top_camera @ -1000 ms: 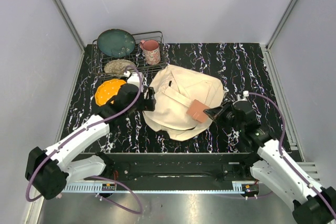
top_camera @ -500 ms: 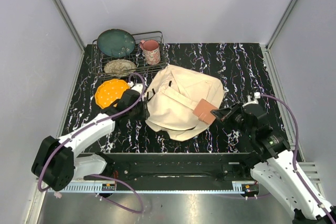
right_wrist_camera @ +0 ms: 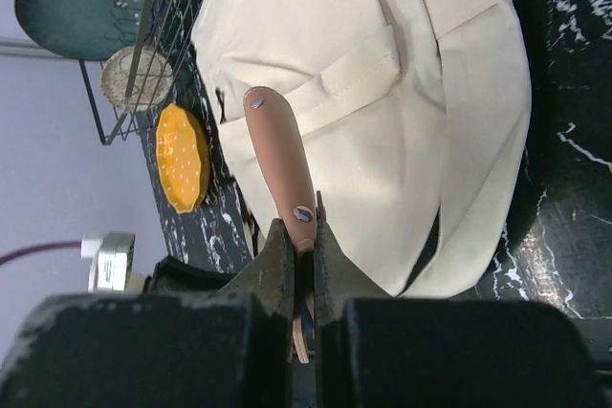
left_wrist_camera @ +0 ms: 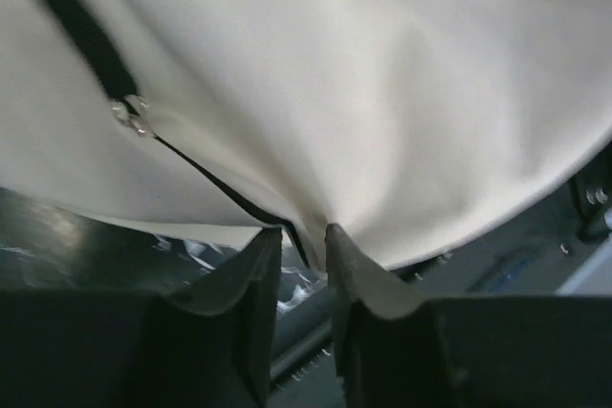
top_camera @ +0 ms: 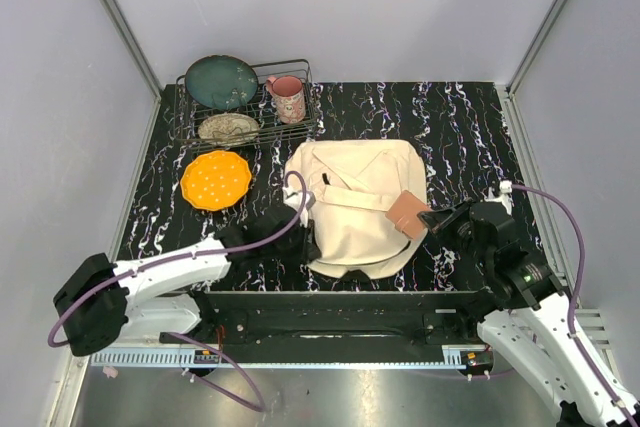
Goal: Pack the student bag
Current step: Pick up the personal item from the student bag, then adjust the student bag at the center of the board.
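Observation:
The student bag (top_camera: 355, 202) is a big cream canvas bag lying flat in the middle of the black marbled table. My left gripper (top_camera: 312, 244) is at its near-left edge. In the left wrist view the left gripper (left_wrist_camera: 303, 236) pinches the black-trimmed hem of the bag (left_wrist_camera: 382, 93). My right gripper (top_camera: 432, 219) is shut on a flat salmon-pink case (top_camera: 408, 214), holding it over the bag's right edge. In the right wrist view the case (right_wrist_camera: 279, 160) sticks out from the right gripper (right_wrist_camera: 304, 236) above the bag (right_wrist_camera: 421, 93).
A wire rack (top_camera: 300, 132) at the back left holds a teal plate (top_camera: 221, 81), a pink mug (top_camera: 289, 98) and a beige dish (top_camera: 228, 128). An orange plate (top_camera: 215, 179) lies on the table left of the bag. The table's near edge is just below the bag.
My left gripper has gone from the bag's left side to its near-left edge and shut on the fabric. The bag has shifted right and nearer. The right gripper and case have drawn back to the right.

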Action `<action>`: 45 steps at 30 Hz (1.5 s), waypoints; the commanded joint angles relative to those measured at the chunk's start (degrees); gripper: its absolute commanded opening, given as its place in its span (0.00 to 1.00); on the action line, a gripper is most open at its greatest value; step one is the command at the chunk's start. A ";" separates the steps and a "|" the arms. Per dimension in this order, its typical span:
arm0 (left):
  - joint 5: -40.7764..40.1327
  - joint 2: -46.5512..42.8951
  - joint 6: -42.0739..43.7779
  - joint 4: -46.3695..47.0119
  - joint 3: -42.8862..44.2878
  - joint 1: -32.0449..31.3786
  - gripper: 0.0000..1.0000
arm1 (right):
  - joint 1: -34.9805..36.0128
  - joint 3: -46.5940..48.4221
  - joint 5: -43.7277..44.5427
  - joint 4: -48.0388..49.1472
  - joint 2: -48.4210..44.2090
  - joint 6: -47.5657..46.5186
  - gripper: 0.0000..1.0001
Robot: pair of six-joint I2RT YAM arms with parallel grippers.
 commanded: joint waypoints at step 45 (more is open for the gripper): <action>15.33 41.18 16.40 -23.34 58.79 15.08 0.71 | 0.04 -3.80 2.31 -3.34 -5.44 2.59 0.03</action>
